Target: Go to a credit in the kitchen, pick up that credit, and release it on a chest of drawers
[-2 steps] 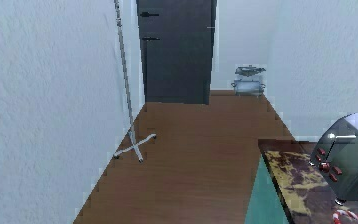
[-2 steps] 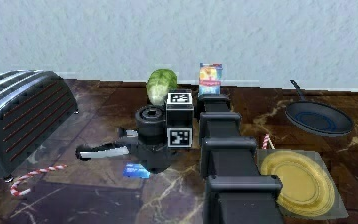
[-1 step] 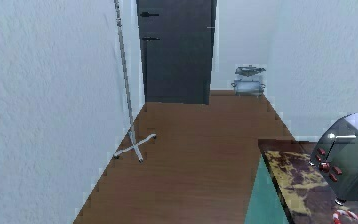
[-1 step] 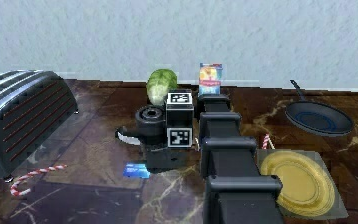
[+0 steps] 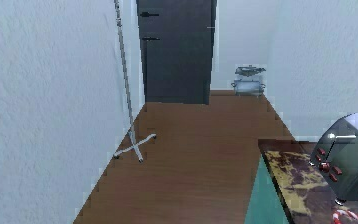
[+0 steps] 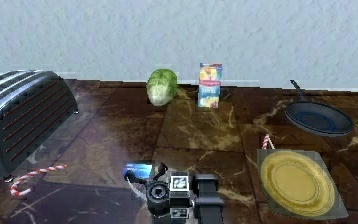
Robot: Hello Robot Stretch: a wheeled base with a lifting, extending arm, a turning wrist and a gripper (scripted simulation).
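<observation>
**Q:** What does the forward view show, from left to right?

**A:** A pale wall fills the left. Beside it a thin grey pole (image 5: pixel 124 80) stands on a crossed foot on the wooden floor (image 5: pixel 197 150). At the far end of the room is a dark door (image 5: pixel 177 50). To its right, on the floor against the far wall, sits a small grey object (image 5: pixel 249 80), too small to name. At the near right corner is a dark marbled surface (image 5: pixel 287 185) with a teal side, and a silver toaster (image 5: pixel 347 145) stands on it.

**Q:** And the arm side view?

**A:** It looks down on the same surface (image 6: pixel 217 140), which runs to a pale wall at the far side. At the left is the toaster (image 6: pixel 27 115), with a red-and-white striped cane (image 6: pixel 25 182) lying just near of it. Far from the viewer, near the wall, a green head of lettuce (image 6: pixel 162 86) sits beside a small colourful carton (image 6: pixel 209 84). At the right, a dark frying pan (image 6: pixel 320 118) lies far, and a yellow plate (image 6: pixel 297 180) lies near.

**Q:** Where is the tool?

**A:** The tool (image 6: pixel 147 180) is low in the picture, near the middle, at the end of the dark arm (image 6: pixel 205 200).

**Q:** Where is the credit card?

**A:** A small blue flat piece (image 6: pixel 137 169) lies on the surface right at the tool's far end. It may be the card, but it is too small to be sure.

**Q:** Is the tool gripping it?

**A:** I cannot tell how the fingers are set, or whether the tool holds anything.
</observation>
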